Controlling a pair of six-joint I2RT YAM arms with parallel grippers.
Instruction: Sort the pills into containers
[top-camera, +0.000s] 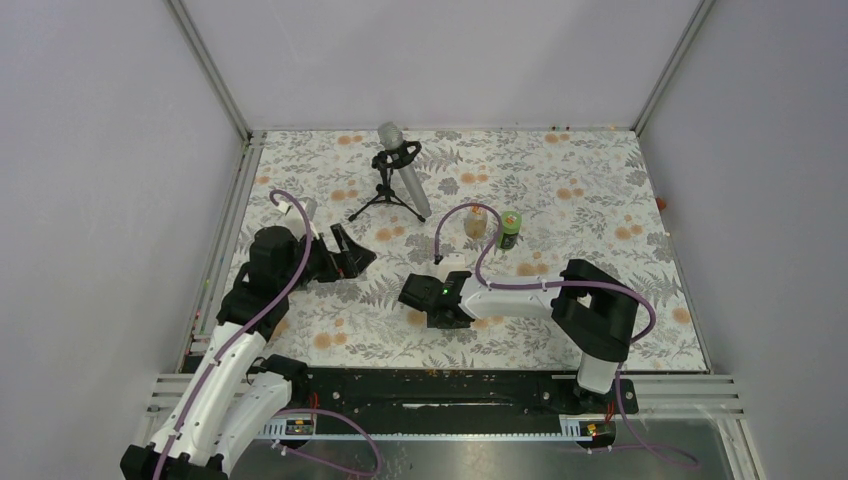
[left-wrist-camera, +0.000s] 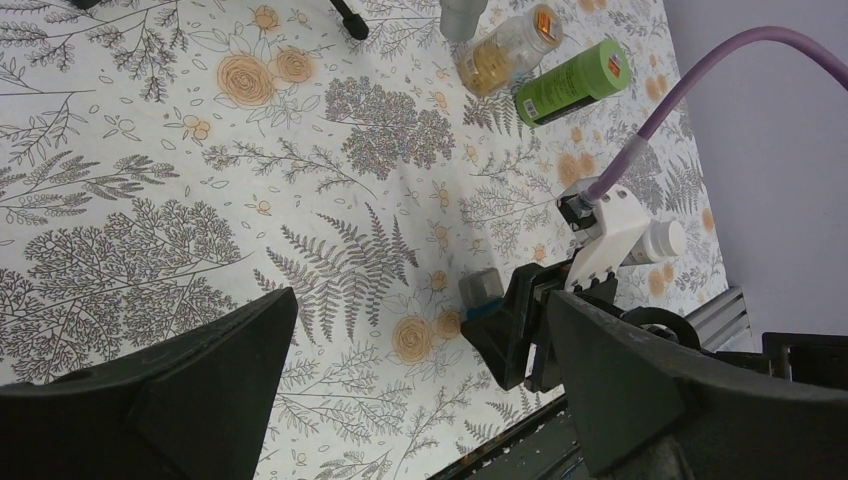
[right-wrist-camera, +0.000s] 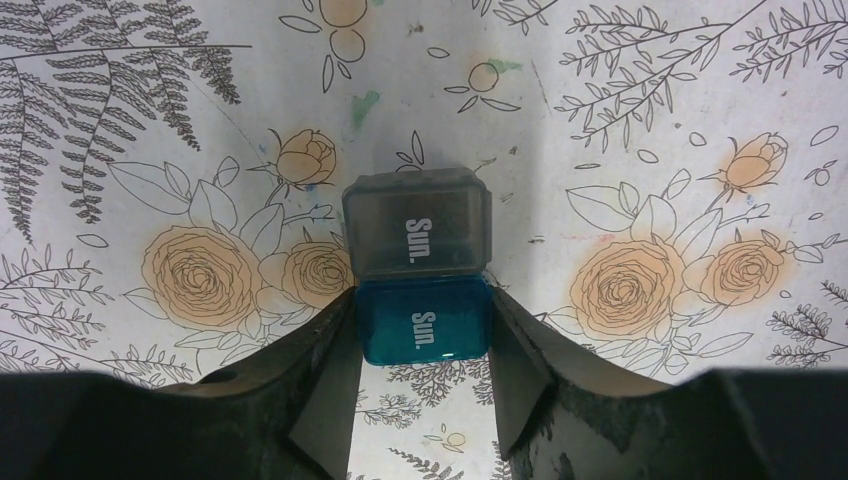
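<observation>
Near the middle of the floral table (top-camera: 600, 190), slightly toward the near edge, the pill box (right-wrist-camera: 418, 265) lies flat with its 2 lids marked "Sun." up: a smoky grey compartment (right-wrist-camera: 416, 225) on the far side and a blue compartment (right-wrist-camera: 424, 322) touching it on the near side. The right gripper (right-wrist-camera: 422, 310) reaches in from the right, and its jaws press against both sides of the blue compartment, so it grips that half, which rests on the cloth. The left gripper (top-camera: 352, 252) hangs well apart to the left, jaws spread wide and holding nothing. Farther back stand 2 bottles just beside each other, a clear amber bottle (top-camera: 476, 222) and a green bottle (top-camera: 509, 230), both apparently capped, right of a microphone on a tripod (top-camera: 400, 170). No loose pills show anywhere, so the sorting looks barely begun: the box has yet to be opened, and every pill has yet to be moved.
</observation>
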